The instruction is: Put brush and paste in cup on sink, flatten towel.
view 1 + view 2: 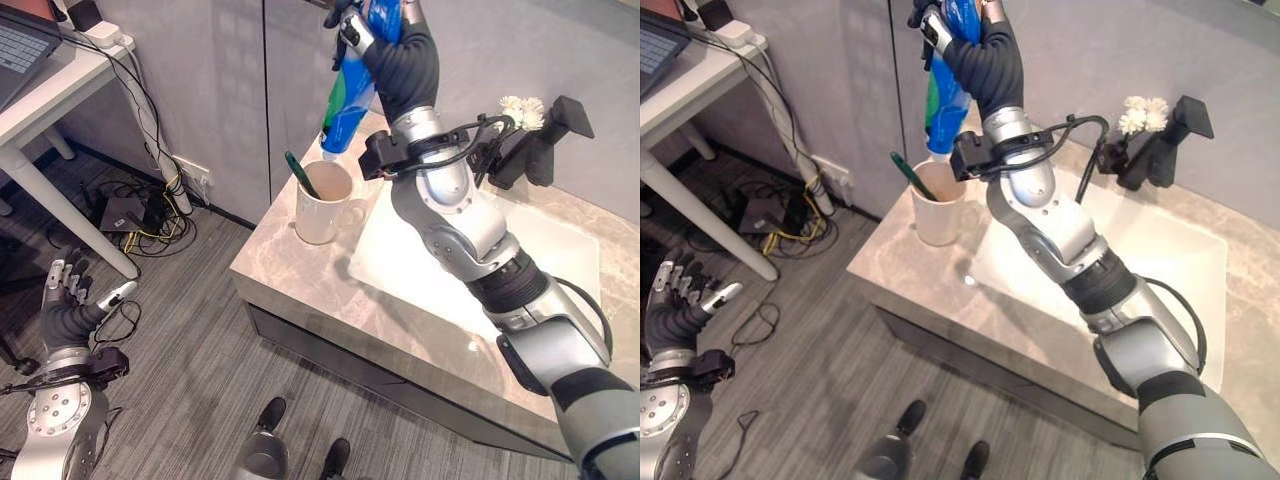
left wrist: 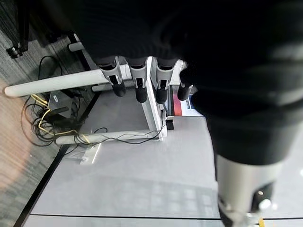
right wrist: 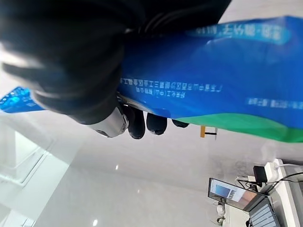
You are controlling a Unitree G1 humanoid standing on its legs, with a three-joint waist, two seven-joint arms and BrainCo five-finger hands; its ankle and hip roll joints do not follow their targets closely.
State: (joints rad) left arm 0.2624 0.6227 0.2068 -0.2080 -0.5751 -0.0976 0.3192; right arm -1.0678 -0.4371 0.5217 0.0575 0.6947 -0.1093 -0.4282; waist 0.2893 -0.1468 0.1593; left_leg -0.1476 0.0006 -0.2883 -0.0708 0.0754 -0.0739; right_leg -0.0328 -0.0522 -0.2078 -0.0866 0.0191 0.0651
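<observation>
The right hand point(image 1: 372, 35) grips the blue toothpaste tube point(image 1: 350, 105) above the white cup point(image 1: 322, 203), where a green toothbrush point(image 1: 300, 174) already stands. A black faucet point(image 1: 540, 135) lies beyond the cup. The left hand point(image 1: 68, 292) hangs open, at about counter height.

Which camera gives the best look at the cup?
The left eye view: the whole cup stands on the counter, brush inside. The right eye view shows it too, its rim partly behind the paste in the right hand.
</observation>
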